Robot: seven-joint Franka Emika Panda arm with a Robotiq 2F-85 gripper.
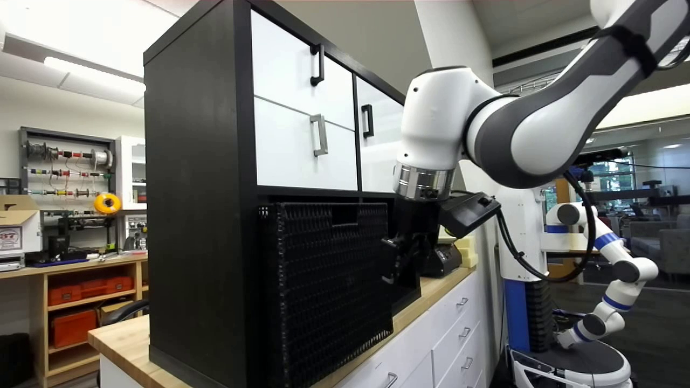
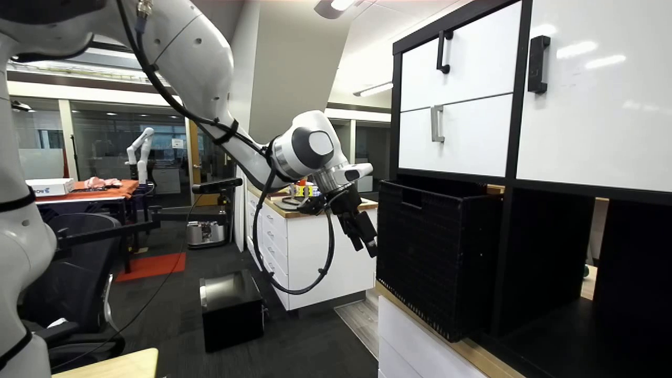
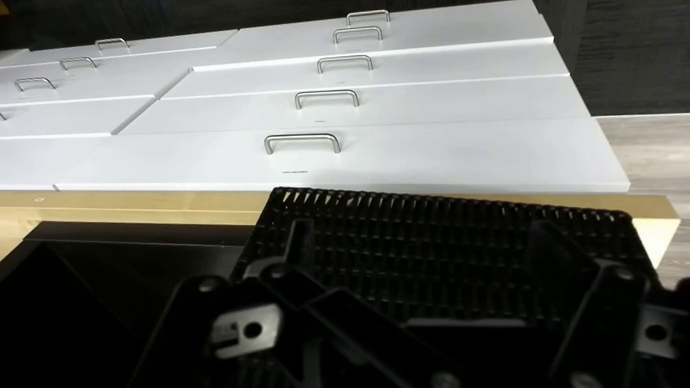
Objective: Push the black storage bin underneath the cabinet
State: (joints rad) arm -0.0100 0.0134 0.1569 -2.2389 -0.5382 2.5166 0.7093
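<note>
The black storage bin (image 1: 334, 291) stands in the lower compartment under the two white drawers of the cabinet (image 1: 197, 178). Its front juts out past the cabinet's frame, as the exterior view with the bin's side (image 2: 420, 252) shows. The cabinet also shows there (image 2: 457, 142). My gripper (image 1: 389, 264) is in front of the bin's ribbed face, pointing down and toward it; it also shows in an exterior view (image 2: 365, 249). In the wrist view the gripper (image 3: 423, 231) is open, its fingers wide apart and empty, over the bin's face (image 3: 420, 258). I cannot tell whether they touch it.
The cabinet stands on a wooden counter (image 1: 436, 291) with white drawers (image 3: 345, 151) below. An open compartment (image 2: 546, 262) is beside the bin. A dark device (image 1: 444, 260) and yellow blocks (image 1: 466, 250) sit farther along the counter. A black box (image 2: 231, 310) is on the floor.
</note>
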